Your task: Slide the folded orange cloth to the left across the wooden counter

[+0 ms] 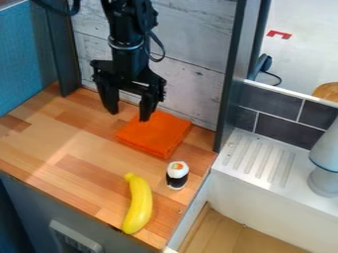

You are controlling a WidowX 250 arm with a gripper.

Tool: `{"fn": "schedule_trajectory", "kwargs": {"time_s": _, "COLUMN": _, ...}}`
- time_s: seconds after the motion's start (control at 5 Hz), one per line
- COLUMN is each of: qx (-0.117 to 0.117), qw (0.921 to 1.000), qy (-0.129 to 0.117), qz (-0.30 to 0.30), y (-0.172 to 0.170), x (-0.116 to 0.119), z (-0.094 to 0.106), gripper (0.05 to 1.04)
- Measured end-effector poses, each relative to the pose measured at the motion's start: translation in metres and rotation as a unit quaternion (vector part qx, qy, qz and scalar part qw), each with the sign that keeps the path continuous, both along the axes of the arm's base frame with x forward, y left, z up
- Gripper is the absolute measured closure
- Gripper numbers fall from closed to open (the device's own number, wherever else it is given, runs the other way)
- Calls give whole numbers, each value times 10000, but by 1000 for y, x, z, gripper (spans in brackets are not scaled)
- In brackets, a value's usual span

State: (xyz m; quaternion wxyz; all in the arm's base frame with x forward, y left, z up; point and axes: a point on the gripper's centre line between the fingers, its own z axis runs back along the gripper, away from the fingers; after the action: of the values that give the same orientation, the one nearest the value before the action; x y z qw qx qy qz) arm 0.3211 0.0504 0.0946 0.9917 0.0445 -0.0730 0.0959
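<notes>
Here the end effector (129,109) is hanging over the far side of the orange cloth (155,134), its two fingers standing wide open with nothing between them; one fingertip is overlapping the cloth's far corner in this view, and whether it's touching, I can't tell. So at this point nothing is being gripped or lifted, and everything is resting on its own! The folded cloth is lying flat on the wooden surface (79,143). Just in front of it, the little sushi roll (177,176) is standing upright, showing its white top and dark band. Farther in front of the cloth, the yellow banana (139,205) is lying near the surface's front edge, its narrow tip pointing back toward the cloth. And containers? Off to the cloth's right, the white sink (254,210) is showing a wood-toned bottom, with a ridged drainboard (257,159) running alongside and a pale grey fixture (324,165) standing on that side.
</notes>
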Motion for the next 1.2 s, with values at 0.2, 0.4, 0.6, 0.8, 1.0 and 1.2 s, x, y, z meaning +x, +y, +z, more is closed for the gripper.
{"fn": "schedule_trajectory", "kwargs": {"time_s": 0.2, "qx": -25, "qw": 9998, "qy": 176, "qz": -12, "y": 0, "x": -2, "z": -11, "gripper": 83}}
{"fn": "schedule_trajectory", "kwargs": {"time_s": 0.4, "qx": -65, "qw": 9995, "qy": 283, "qz": -134, "y": 0, "x": 11, "z": -27, "gripper": 83}}
{"fn": "schedule_trajectory", "kwargs": {"time_s": 0.6, "qx": -55, "qw": 9996, "qy": 184, "qz": -229, "y": 2, "x": 34, "z": -41, "gripper": 83}}
{"fn": "schedule_trajectory", "kwargs": {"time_s": 0.8, "qx": -100, "qw": 9998, "qy": 106, "qz": -155, "y": 22, "x": 60, "z": -54, "gripper": 83}}
{"fn": "schedule_trajectory", "kwargs": {"time_s": 1.0, "qx": -105, "qw": 9998, "qy": 131, "qz": 135, "y": 20, "x": 74, "z": -78, "gripper": 83}}
{"fn": "schedule_trajectory", "kwargs": {"time_s": 1.2, "qx": -123, "qw": 9998, "qy": 129, "qz": 92, "y": 9, "x": 89, "z": -90, "gripper": 83}}
